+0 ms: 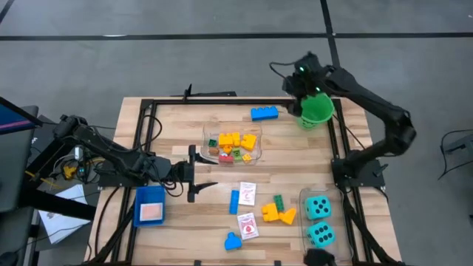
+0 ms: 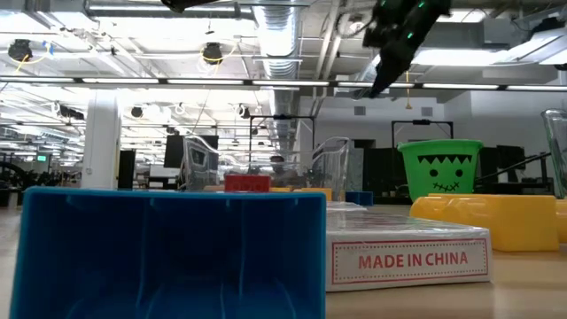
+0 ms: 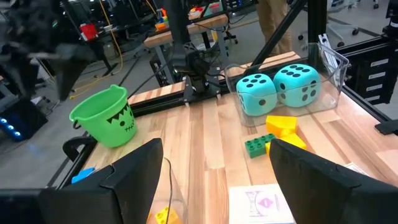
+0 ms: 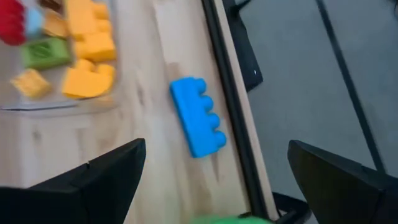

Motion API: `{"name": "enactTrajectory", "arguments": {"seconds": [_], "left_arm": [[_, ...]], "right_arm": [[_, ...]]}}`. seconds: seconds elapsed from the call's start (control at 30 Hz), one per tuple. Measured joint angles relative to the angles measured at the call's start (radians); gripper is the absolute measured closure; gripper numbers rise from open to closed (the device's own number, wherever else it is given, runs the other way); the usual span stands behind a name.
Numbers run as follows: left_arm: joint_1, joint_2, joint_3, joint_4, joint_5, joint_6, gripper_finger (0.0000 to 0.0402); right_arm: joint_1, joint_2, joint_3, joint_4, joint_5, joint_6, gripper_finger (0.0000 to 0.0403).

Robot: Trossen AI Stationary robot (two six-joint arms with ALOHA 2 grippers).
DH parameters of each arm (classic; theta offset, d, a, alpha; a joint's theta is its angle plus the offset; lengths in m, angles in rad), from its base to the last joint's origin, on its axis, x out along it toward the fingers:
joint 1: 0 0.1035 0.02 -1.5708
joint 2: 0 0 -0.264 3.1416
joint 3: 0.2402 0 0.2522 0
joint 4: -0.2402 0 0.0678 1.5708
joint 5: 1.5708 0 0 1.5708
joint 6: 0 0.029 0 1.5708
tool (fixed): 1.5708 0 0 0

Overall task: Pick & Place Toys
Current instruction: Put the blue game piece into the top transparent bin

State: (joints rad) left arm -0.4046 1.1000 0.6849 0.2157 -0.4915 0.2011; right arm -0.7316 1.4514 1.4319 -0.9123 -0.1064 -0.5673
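Observation:
Toys lie over the wooden table: a blue brick (image 1: 264,113) (image 4: 198,124) by the far edge, yellow, green and red bricks in a clear tub (image 1: 233,144), two picture cards (image 1: 247,192) (image 1: 248,225), and loose blue, green and yellow bricks (image 1: 279,213) near the front. Two teal dice (image 1: 319,222) (image 3: 277,87) sit in a clear tub at the front right. My left gripper (image 1: 196,173) (image 3: 216,149) hovers open at the table's left, pointing toward the right. My right gripper (image 1: 295,89) (image 4: 216,149) hangs open and high above the far right, over the green bucket (image 1: 318,109), empty.
A blue tray (image 1: 150,205) (image 2: 168,252) stands at the front left, under the left arm. The green bucket (image 3: 106,117) (image 2: 440,170) stands upright near the far right corner. A black frame (image 1: 222,100) borders the tabletop. Bare wood shows between the tub and the left gripper.

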Motion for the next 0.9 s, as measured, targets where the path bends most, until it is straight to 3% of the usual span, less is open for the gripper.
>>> {"name": "enactTrajectory", "arguments": {"seconds": [0.2,0.47,0.9], "left_arm": [[0.0,0.0,0.0,0.0,0.0,0.0,0.0112],[0.0,0.0,0.0,-0.045,0.0,-0.025,0.0112],[0.0,0.0,0.0,-0.063,-0.001,-0.027,0.0112]], "right_arm": [[-0.013,0.199,0.106,0.002,-0.002,-0.049,0.0019],[0.0,0.403,0.127,-0.029,0.024,-0.175,0.0019],[-0.003,0.554,0.127,0.056,0.081,-0.188,0.0019]]}}
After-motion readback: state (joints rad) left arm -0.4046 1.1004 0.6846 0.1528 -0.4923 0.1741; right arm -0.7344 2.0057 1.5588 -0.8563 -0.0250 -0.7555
